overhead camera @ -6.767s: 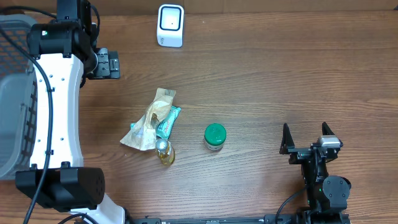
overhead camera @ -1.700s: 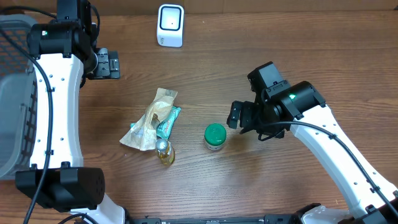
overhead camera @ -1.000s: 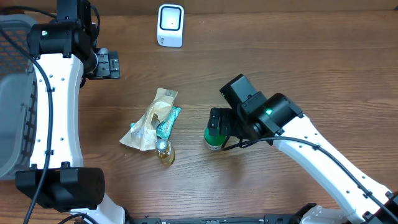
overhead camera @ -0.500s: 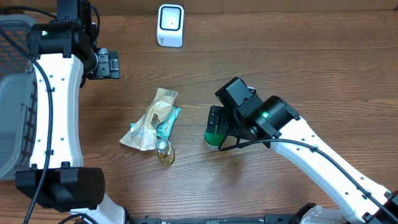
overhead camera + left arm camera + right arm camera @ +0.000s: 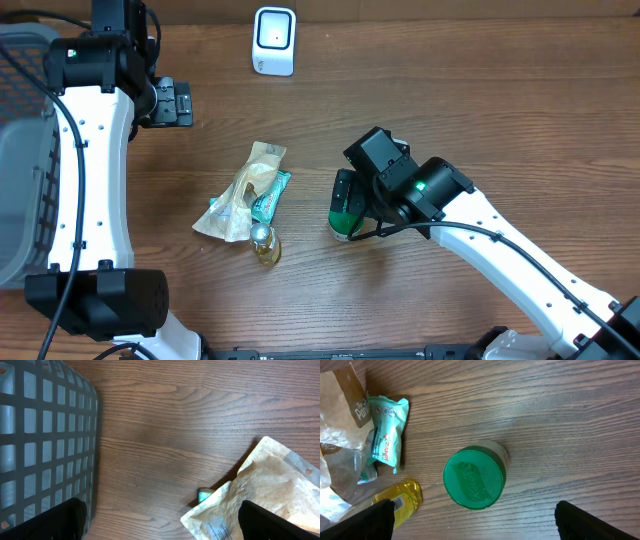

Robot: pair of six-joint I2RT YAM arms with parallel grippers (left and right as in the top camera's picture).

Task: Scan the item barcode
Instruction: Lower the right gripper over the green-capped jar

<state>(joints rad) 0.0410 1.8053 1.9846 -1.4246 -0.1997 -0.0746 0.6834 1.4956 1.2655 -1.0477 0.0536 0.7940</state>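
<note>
A jar with a green lid [image 5: 345,218] [image 5: 474,477] stands upright near the table's middle. My right gripper [image 5: 347,203] [image 5: 475,524] hangs directly over it, open, one finger on each side of the lid and touching nothing. The white barcode scanner [image 5: 274,40] stands at the table's far edge. My left gripper [image 5: 172,102] [image 5: 165,525] is open and empty at the far left, above bare wood between the basket and a brown pouch [image 5: 238,190] [image 5: 265,495].
A grey mesh basket [image 5: 18,150] [image 5: 45,435] fills the left edge. Left of the jar lies a pile: the brown pouch, a teal packet [image 5: 270,195] [image 5: 385,435] and a small yellow bottle [image 5: 266,245] [image 5: 400,500].
The right arm swung in from the front right and now sits over the green-lidded jar, shifting only slightly in the last second. The left arm has not moved.
</note>
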